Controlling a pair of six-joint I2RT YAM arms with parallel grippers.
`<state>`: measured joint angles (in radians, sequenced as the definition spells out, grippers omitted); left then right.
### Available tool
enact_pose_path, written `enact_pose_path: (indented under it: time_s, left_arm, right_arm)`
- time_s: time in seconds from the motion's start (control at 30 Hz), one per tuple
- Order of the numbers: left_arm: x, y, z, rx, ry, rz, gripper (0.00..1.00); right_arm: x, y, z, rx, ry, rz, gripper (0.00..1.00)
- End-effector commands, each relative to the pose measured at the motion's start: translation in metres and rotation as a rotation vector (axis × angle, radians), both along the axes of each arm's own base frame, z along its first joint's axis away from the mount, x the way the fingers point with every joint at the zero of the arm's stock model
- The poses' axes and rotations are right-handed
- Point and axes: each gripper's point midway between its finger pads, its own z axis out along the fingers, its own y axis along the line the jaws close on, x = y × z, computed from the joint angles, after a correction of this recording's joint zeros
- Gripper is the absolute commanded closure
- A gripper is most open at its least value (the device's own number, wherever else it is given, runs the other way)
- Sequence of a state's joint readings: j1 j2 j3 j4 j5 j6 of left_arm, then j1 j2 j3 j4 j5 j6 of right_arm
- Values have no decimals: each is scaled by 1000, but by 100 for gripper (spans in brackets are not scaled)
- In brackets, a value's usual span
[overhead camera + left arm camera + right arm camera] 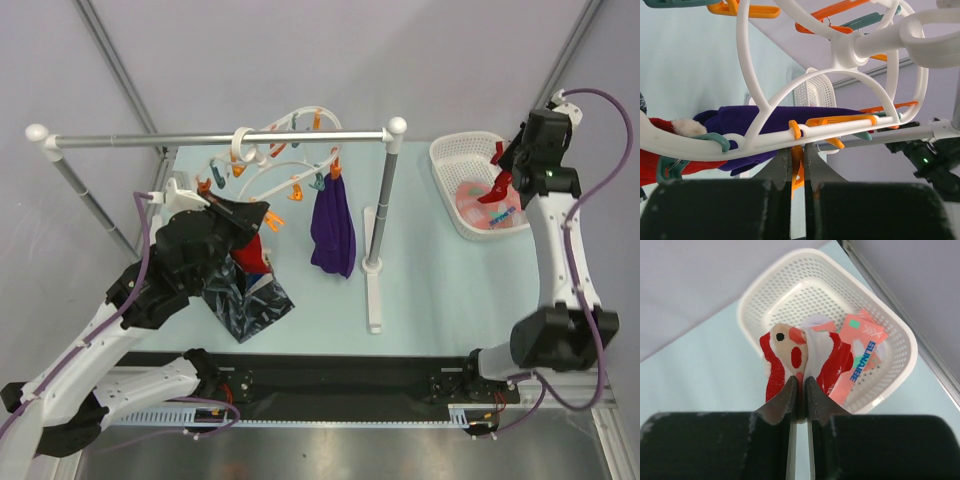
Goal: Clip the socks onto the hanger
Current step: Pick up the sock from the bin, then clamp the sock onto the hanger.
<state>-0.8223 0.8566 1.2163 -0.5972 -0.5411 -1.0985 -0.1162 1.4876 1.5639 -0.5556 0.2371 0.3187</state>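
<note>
Nearest, left of centre in the top view, the navy cloth [240, 300] lies on the table [430, 300] below the left gripper [797, 149]. That gripper is closed on an orange peg [796, 172] hanging from the hanger [690, 145]; its wrist view shows the peg pinched between both fingers. At that view's left edge a hung sock [652, 167], red with a white cuff, sits by a teal peg [715, 141] and appears clipped. Beyond, the purple sock [333, 225] hangs at the hanger's right side, under the rail [200, 138]. Farthest, upper right in the top view, the right gripper [801, 382] is clamped on a red sock [832, 362], held over the basket [760, 290]. Pink socks [860, 347] lie in the basket.

Judgement: two socks look hung, one is in hand but not yet at the hanger, and others wait. The greater part of the task remains.
</note>
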Motion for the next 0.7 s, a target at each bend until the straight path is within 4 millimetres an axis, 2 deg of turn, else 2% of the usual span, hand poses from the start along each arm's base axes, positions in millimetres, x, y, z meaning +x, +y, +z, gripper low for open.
enact_pose_path:
  time_s: [0.0,0.03,0.07,0.13,0.17,0.2,0.23,0.33,0.37,0.4,0.5,0.6,0.63,0.67]
  left_arm:
    - [-4,-6,-18,37,41,-44,100]
    - [-4,-7,-17,32,38,-44,100]
    - [-5,-7,-18,30,39,-48,100]
    - [-4,-8,-19,31,40,-48,100]
    - [-5,-8,-19,31,41,-51,100]
    - [-4,-8,-18,31,41,-50,100]
    - [-4,-8,-18,31,38,-50,100]
    - [-5,-7,-18,34,38,-51,100]
    - [-5,-7,-17,32,36,-51,100]
    - [-5,-7,-17,31,35,-49,100]
    - [-6,-6,-17,28,36,-50,100]
    - [-5,-7,-20,25,41,-49,99]
    - [-5,-8,-21,26,43,-51,100]
    - [-5,-8,-20,23,42,-53,100]
  right_arm:
    - [-41,34,44,15,-99,78,100]
    - [-51,39,43,9,-95,83,100]
    - [-61,61,48,6,-107,134,100]
    - [-92,76,57,8,-132,166,100]
    - [-102,94,58,19,-136,221,100]
    - [-114,102,53,29,-114,243,100]
    - [-128,113,56,52,-129,292,100]
    - [-153,157,23,131,-24,465,100]
    - [-164,165,11,147,8,501,100]
    - [-178,181,2,164,49,560,100]
    - [-207,190,-15,170,113,612,100]
    - [-231,211,-21,215,154,741,100]
    - [-247,233,-25,285,193,869,100]
    - [-255,244,-26,331,209,924,100]
